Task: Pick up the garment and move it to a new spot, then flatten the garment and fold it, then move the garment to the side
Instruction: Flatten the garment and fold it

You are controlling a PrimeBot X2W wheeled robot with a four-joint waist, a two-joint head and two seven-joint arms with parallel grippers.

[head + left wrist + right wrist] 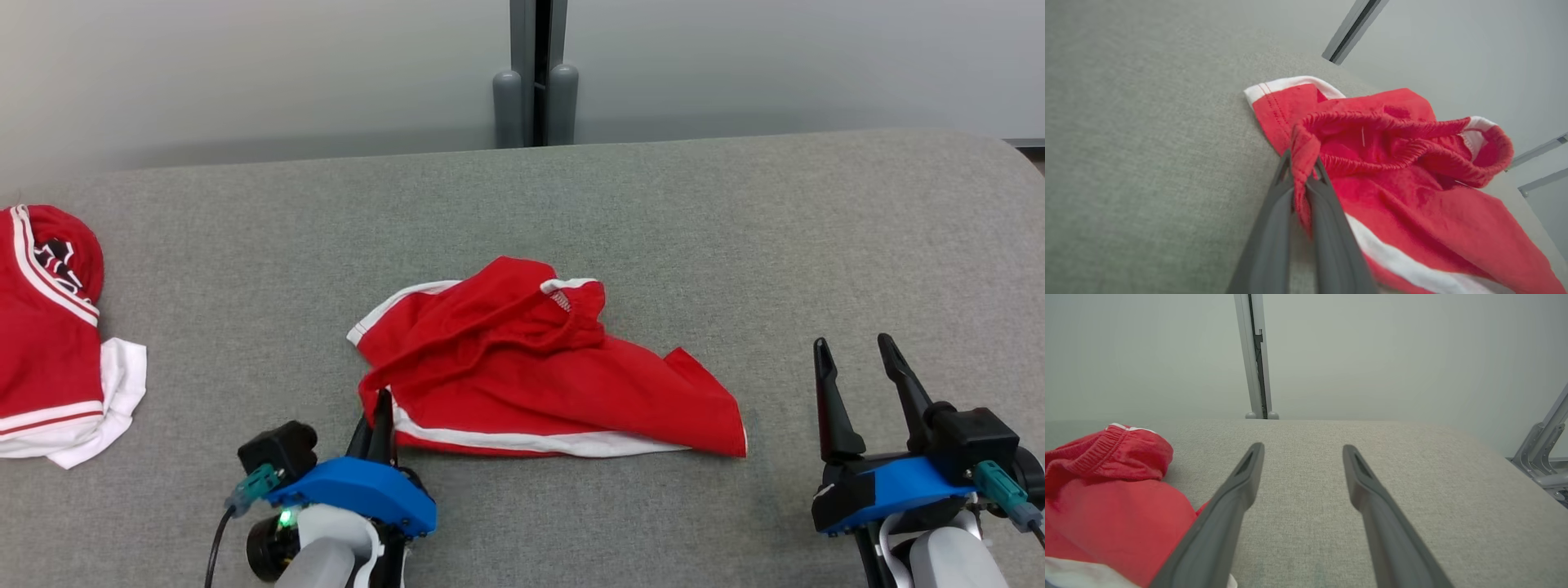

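Head view: the garment, red shorts with white trim, lay crumpled on the grey table. It was right in front of the left claw and off to the inner side of the right claw. The left claw's fingers were pressed together at the near-left corner of the shorts. The right claw was spread wide, holding nothing, with bare table between it and the cloth. A second red-and-white clothes pile sat way out past the left claw's outer side.

Left wrist view: yep, that claw was pinching a bunched bit of the elastic waistband between its tips, with the rest of the shorts trailing ahead and to the right.

Right wrist view: fingers spread over bare table, shorts off to their left.

So I'd say this was the flattening step: grip made, cloth not lifted. The next move calls for a short tug, then opening the left claw with the shorts still on the table. It's a small pinch, so go slow.
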